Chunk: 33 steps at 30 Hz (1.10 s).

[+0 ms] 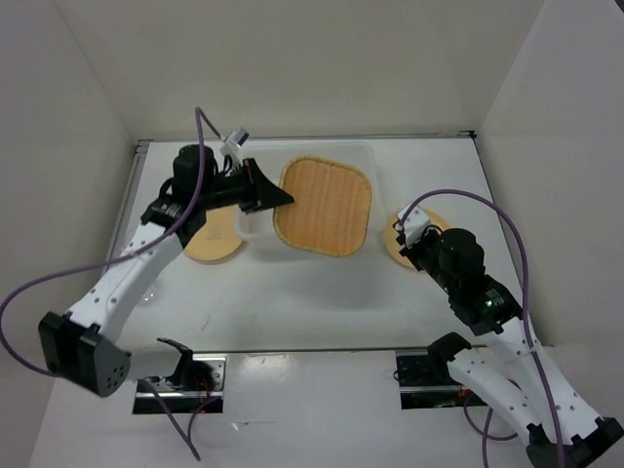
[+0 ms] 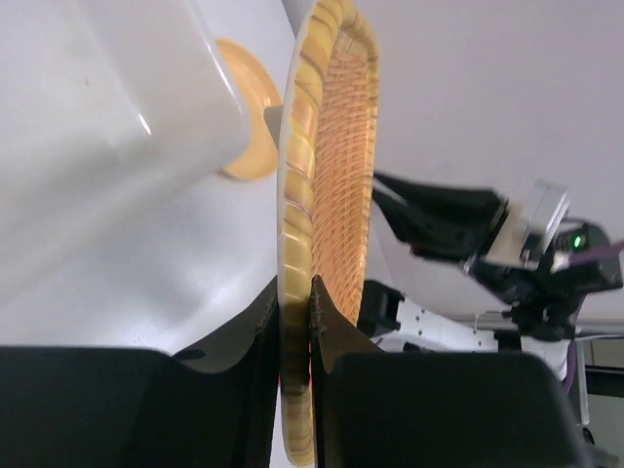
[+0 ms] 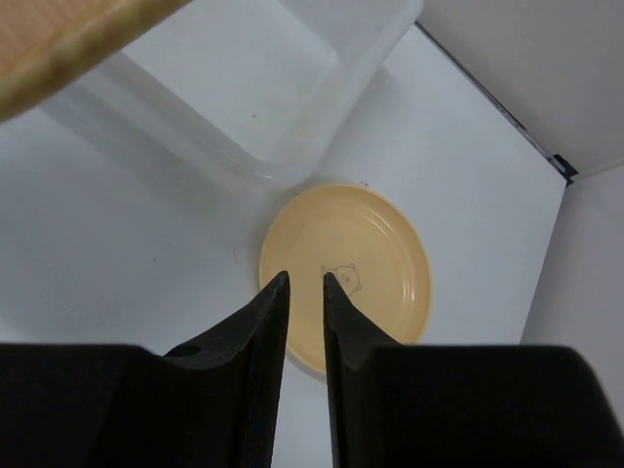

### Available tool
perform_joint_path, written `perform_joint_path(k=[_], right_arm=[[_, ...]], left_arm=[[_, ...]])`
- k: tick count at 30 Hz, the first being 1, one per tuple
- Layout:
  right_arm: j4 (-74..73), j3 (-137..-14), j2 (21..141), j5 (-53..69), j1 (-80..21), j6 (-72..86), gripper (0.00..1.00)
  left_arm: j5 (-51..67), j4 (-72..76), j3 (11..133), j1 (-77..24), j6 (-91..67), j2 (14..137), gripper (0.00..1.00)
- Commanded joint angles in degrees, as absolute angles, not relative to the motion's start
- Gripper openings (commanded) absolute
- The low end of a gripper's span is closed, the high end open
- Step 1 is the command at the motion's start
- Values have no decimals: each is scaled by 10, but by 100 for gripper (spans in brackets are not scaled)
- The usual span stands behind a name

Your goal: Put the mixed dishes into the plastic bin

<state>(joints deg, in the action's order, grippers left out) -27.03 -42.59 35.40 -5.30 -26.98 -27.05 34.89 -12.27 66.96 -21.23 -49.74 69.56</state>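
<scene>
The rounded-square orange woven plate (image 1: 325, 207) hangs tilted over the translucent plastic bin (image 1: 363, 156). My left gripper (image 1: 281, 200) is shut on its left rim. In the left wrist view the plate (image 2: 341, 146) stands edge-on, its rim pinched between the left gripper's jaws (image 2: 295, 288). One round tan-yellow plate (image 1: 213, 244) lies on the table left of the bin, and another (image 1: 427, 222) lies to its right, partly under my right arm. My right gripper (image 3: 305, 278) hovers above that plate (image 3: 375, 263), its jaws a little apart with nothing between them.
White walls close in the table on three sides. The bin (image 3: 273, 88) sits just beyond the right plate, with the woven plate's corner (image 3: 58, 49) above it. Purple cables loop off both arms.
</scene>
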Motion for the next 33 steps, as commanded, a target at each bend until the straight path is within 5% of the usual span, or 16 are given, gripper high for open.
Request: perform_joint_path(k=[1,17,33], right_arm=[[-253,-417,361,-43,-262,-263,25],[-253,-417,345,-26,-251,-273,27],[-248,-411,339,-26,-251,-273,27]], left_arm=[[418,-61,757,-171,-506,791,0],[431,41,931,-153,-594,1102,0],[390,146,828,-153,-605,1170,0]])
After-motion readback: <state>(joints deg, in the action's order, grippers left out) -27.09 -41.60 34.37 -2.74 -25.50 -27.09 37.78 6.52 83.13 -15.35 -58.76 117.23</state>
